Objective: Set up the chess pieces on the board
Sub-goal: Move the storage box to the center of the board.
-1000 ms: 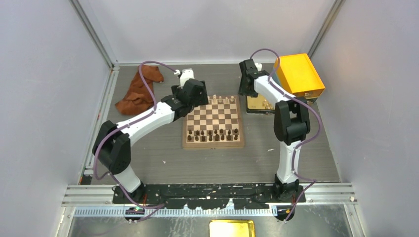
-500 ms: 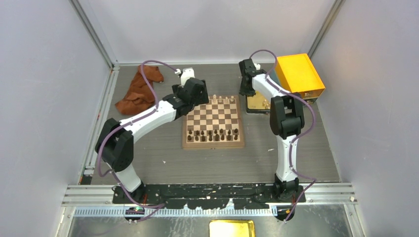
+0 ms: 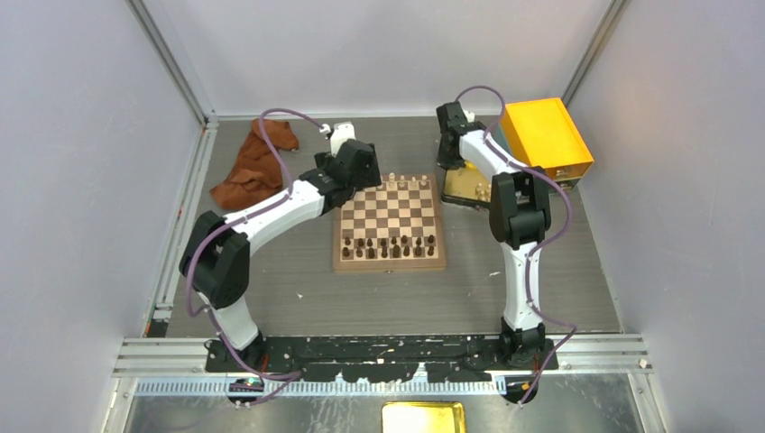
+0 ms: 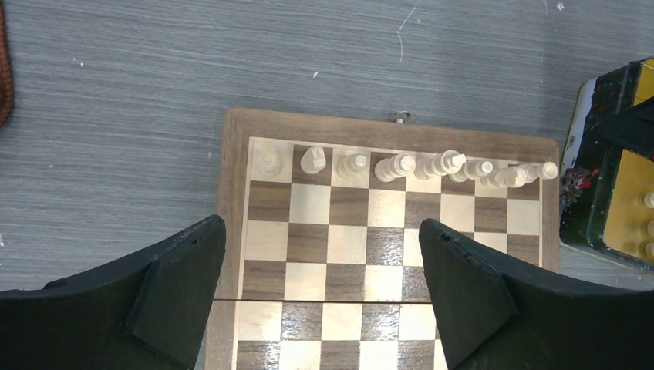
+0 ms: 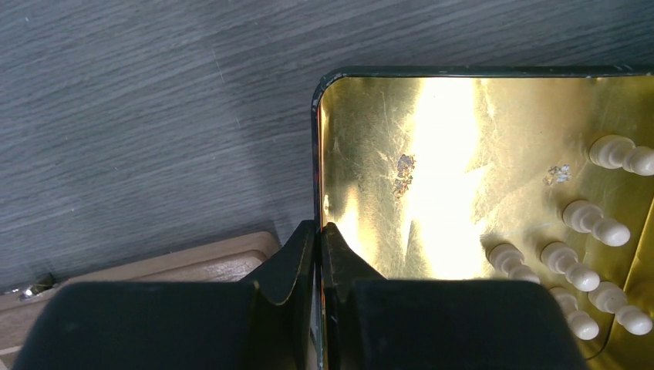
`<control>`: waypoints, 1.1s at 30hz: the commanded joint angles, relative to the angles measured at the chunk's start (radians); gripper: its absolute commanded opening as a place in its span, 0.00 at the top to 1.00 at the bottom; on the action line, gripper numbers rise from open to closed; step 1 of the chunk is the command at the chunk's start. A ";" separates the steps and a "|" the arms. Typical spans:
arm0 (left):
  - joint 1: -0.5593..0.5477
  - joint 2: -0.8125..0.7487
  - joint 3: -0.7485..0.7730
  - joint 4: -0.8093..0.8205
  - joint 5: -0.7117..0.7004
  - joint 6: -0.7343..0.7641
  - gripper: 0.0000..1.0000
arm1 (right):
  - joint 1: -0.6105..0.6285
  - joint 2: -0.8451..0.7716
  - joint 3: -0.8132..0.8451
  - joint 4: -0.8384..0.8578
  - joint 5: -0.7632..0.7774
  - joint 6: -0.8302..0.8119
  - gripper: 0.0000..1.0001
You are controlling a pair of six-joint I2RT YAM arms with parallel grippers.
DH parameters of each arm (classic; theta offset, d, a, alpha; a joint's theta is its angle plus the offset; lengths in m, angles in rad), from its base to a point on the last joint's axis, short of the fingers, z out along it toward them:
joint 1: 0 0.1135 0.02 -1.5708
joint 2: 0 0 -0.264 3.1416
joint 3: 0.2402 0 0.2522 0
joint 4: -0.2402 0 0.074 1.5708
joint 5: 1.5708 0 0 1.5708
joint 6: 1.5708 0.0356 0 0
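The board [image 3: 390, 264] lies mid-table, and in the left wrist view its far edge [image 4: 231, 193] shows. Several cream chess pieces [image 4: 401, 166] stand in a row along that far edge. More cream pawns [image 5: 586, 220] lie loose in the golden tray [image 5: 432, 177] to the right of the board. My right gripper [image 5: 318, 227] is shut, pinching the tray's left rim [image 5: 315, 154] between its fingers. My left gripper [image 4: 320, 223] hangs wide open above the board's far-left squares, holding nothing.
Dark brown chessmen [image 3: 392, 245] fill the board's near rows. An orange-yellow box [image 3: 545, 135] stands at the back right behind the tray [image 3: 469, 188]. A rust-brown cloth [image 3: 257, 167] lies at the back left. The board's corner [image 5: 193, 262] nearly touches the tray.
My right gripper's fingers have closed onto the tray's left rim, and the right arm's elbow has swung left. The left arm stays almost still, its gripper open.
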 commanded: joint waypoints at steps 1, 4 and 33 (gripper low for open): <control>0.011 0.007 0.060 0.055 -0.015 0.017 0.04 | -0.008 0.021 0.085 -0.011 0.008 -0.006 0.88; 0.018 0.016 0.065 0.063 -0.008 0.018 0.04 | -0.008 0.048 0.132 -0.024 0.009 -0.013 0.88; 0.111 0.104 0.134 0.083 0.061 0.037 0.04 | 0.011 0.255 0.479 -0.121 0.042 0.063 0.95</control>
